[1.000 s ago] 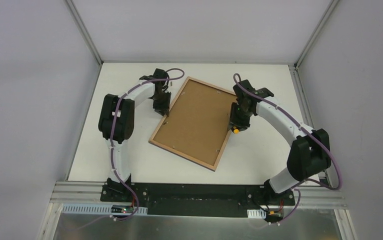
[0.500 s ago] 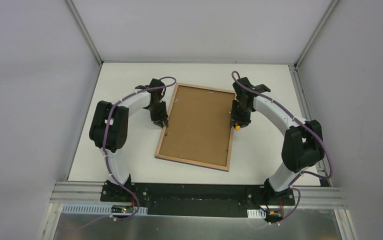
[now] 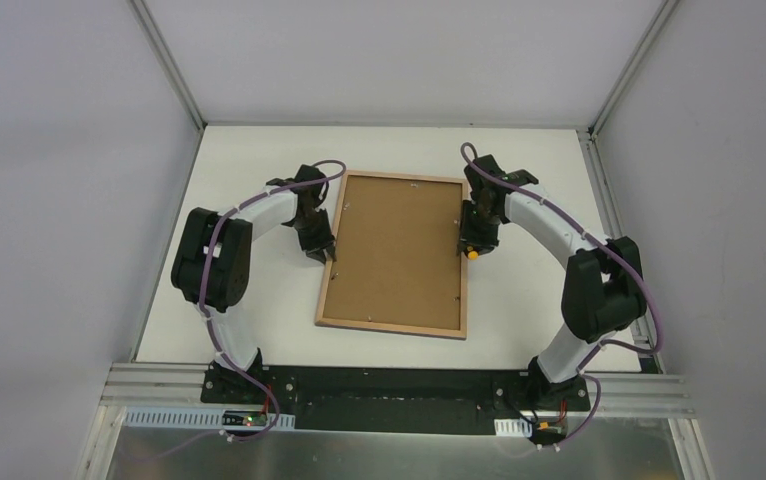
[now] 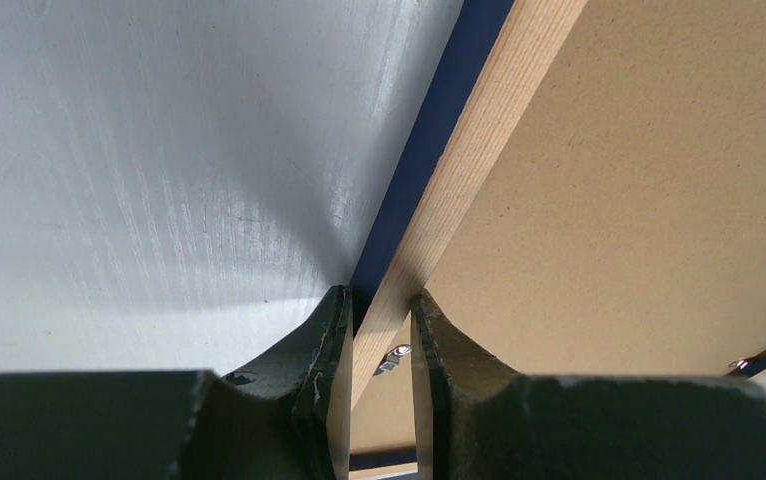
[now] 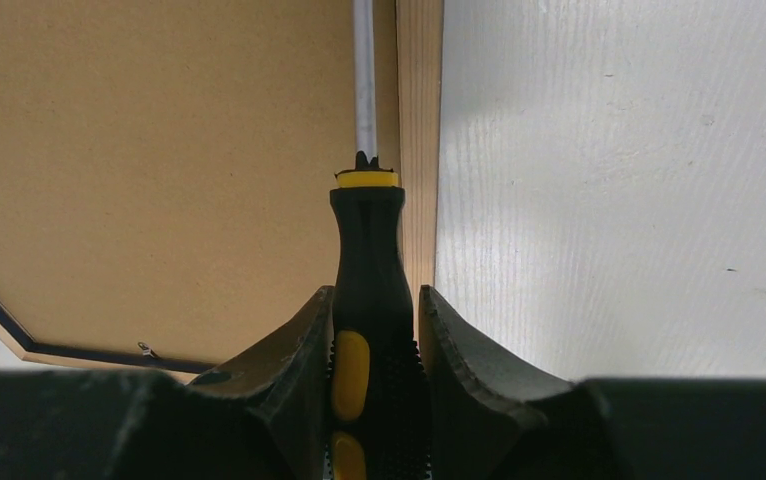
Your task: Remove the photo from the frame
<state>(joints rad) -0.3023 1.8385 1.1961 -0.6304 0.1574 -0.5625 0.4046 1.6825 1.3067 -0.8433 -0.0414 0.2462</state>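
Observation:
The frame [image 3: 391, 327] lies face down on the white table, its light wood rim around the brown backing board [image 3: 395, 250]. The photo is hidden under the board. My left gripper [image 3: 327, 252] is shut on the frame's left rim [image 4: 479, 130], one finger on the blue outer edge [image 4: 429, 130] and one on the board side. My right gripper [image 3: 475, 236] is shut on a black and yellow screwdriver [image 5: 367, 240]. Its metal shaft [image 5: 363, 70] lies along the inside of the right rim [image 5: 419, 100].
A small metal clip [image 4: 396, 352] sits on the backing board just on the near side of my left fingers, and another clip [image 5: 146, 349] shows near the board's corner. Grey walls enclose the table [image 3: 249, 300] on three sides. The arm bases stand at the near edge.
The frame has turned from a slant to lie square with the table edges. Both arms swung with it, keeping their holds.

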